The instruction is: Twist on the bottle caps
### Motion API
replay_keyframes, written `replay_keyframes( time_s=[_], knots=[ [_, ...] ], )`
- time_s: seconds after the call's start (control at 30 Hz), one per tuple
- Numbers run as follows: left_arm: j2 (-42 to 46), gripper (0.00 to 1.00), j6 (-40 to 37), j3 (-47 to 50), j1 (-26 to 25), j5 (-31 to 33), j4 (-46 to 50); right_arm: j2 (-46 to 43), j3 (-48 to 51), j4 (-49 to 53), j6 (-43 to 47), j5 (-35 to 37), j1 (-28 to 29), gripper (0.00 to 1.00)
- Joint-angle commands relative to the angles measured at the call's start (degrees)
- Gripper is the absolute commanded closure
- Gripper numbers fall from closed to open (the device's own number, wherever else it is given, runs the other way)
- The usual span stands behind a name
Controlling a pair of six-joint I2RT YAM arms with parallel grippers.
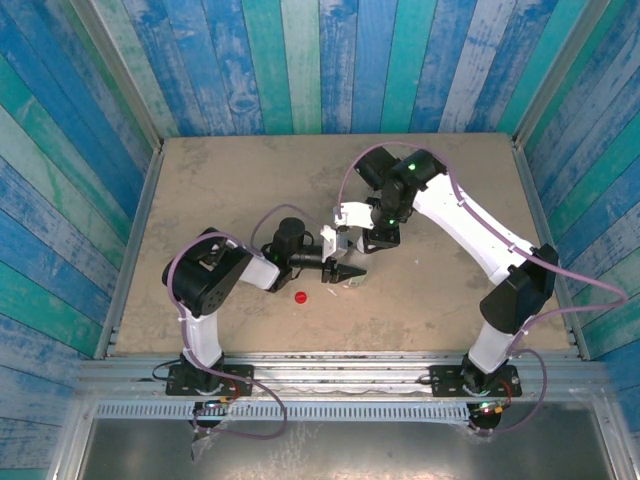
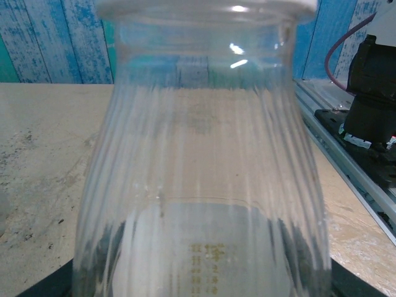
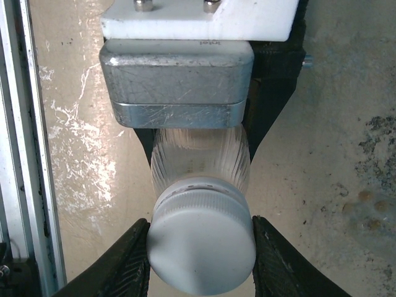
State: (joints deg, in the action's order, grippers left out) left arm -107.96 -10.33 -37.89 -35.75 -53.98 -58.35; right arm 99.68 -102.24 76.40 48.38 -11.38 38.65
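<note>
bottle (image 2: 198,154): clear, middle of table (image 1: 230,180), clamped in left gripper (image 1: 347,272) | white cap (image 3: 202,241): on bottle neck, pinched by right gripper (image 3: 201,260) | red cap (image 1: 301,296): loose, toward table's near edge

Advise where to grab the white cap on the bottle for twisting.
Pinch the white cap across its ribbed side wall, coming end-on along the axis of the bottle. Its top faces the right end effector, whose jaws flank its sides.
</note>
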Motion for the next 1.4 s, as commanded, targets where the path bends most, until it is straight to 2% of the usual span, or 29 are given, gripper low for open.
replay_keyframes(
  time_s=[0.0, 0.17, 0.23, 0.43, 0.53, 0.6, 0.67, 0.73, 0.8, 1.03, 1.13, 1.37],
  knots=[
    [2.93, 0.46, 1.08, 3.05, -0.38, 8.36, 3.10, -0.75, -0.33, 0.73, -7.11, -1.13, 0.45, 0.70],
    [6.28, 0.46, 1.55, 5.70, -0.31, 22.21, -2.01, -2.68, 1.69, -2.65, -23.80, -1.61, 0.45, 0.83],
    [7.04, 0.47, 0.70, 5.92, -0.40, 25.61, -2.02, -4.29, 4.58, -5.69, -32.55, -0.12, 0.40, 0.86],
    [6.42, 0.47, -2.56, 4.40, -1.33, 28.50, 1.24, -5.84, 8.70, -7.29, -63.70, 2.06, 0.44, 0.88],
    [5.61, 0.47, -3.03, 4.14, -1.68, 27.38, 1.51, -7.17, 11.06, -8.94, -68.55, 3.12, 1.73, 0.83],
    [5.59, 0.47, -3.27, 4.22, -1.65, 25.73, 1.95, -7.98, 11.35, -9.49, -66.87, 4.16, 1.86, 0.74],
    [5.74, 0.47, -3.47, 4.55, -1.67, 23.65, 2.14, -8.77, 10.54, -9.70, -62.31, 4.87, 1.60, 0.51],
    [6.10, 0.47, -3.72, 4.96, -1.69, 21.49, 2.60, -9.76, 9.16, -9.69, -54.20, 4.70, 1.60, 0.34],
    [6.47, 0.46, -4.44, 5.04, -1.69, 18.80, 3.65, -11.16, 8.25, -9.86, -44.66, 4.58, 1.59, 0.27],
    [7.19, 0.46, -8.90, 4.15, -1.67, 7.42, 12.06, -18.11, 13.70, -8.66, -7.74, -3.60, 1.95, 0.25],
    [7.28, 0.46, -10.58, 3.50, -1.69, 3.99, 15.54, -18.10, 13.22, -7.14, -1.10, -5.41, 2.11, 0.27],
    [6.55, 0.46, -12.39, 1.97, -1.69, 2.34, 19.48, -12.83, 8.59, -2.83, 3.53, -3.61, 2.29, 0.33]
  ],
)
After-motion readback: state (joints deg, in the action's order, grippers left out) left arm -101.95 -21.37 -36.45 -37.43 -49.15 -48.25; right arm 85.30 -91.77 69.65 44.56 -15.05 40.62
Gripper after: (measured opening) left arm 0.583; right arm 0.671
